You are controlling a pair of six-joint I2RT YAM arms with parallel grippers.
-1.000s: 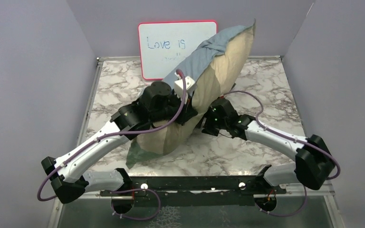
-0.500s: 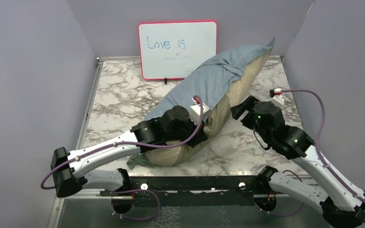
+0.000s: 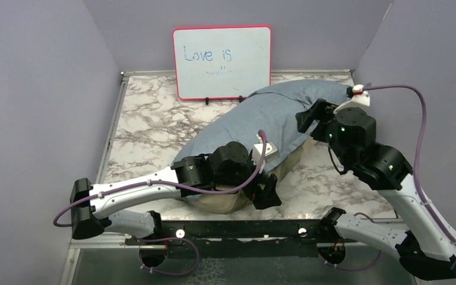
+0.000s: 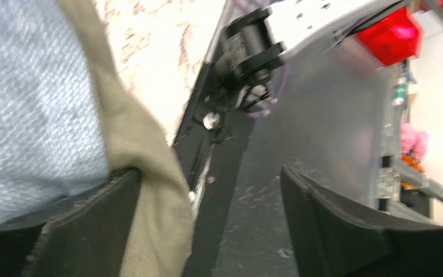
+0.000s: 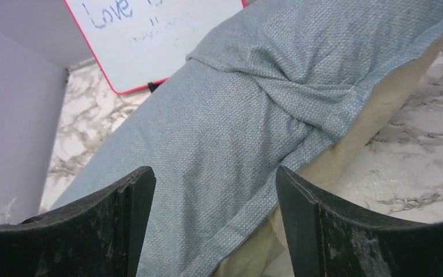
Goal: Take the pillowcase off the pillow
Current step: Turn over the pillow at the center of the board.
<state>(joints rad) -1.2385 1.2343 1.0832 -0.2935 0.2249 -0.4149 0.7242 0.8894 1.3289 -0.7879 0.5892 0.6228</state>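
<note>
The pillowcase [image 3: 261,113] lies diagonally across the marble table [image 3: 148,124], dusty blue-grey face up, with a tan edge [image 3: 225,203] at its near end. The pillow is hidden inside it. My left gripper [image 3: 268,193] is at that near end, jaws wide open. In the left wrist view the left gripper [image 4: 207,173] has the tan cloth [image 4: 150,190] hanging against its left finger, ungripped. My right gripper [image 3: 310,117] hovers open over the far right end. In the right wrist view the right gripper [image 5: 213,170] has the blue-grey pillowcase [image 5: 236,115] and its seam below it.
A red-framed whiteboard [image 3: 222,61] reading "Love is" stands at the back of the table, also seen in the right wrist view as the whiteboard [image 5: 150,29]. Purple walls close in the left, right and back. The black mounting rail [image 3: 243,230] runs along the near edge.
The pillow in its case has come down from standing on edge to lying flat. My left gripper opened and let go of the cloth. My right arm swung to the far right end.
</note>
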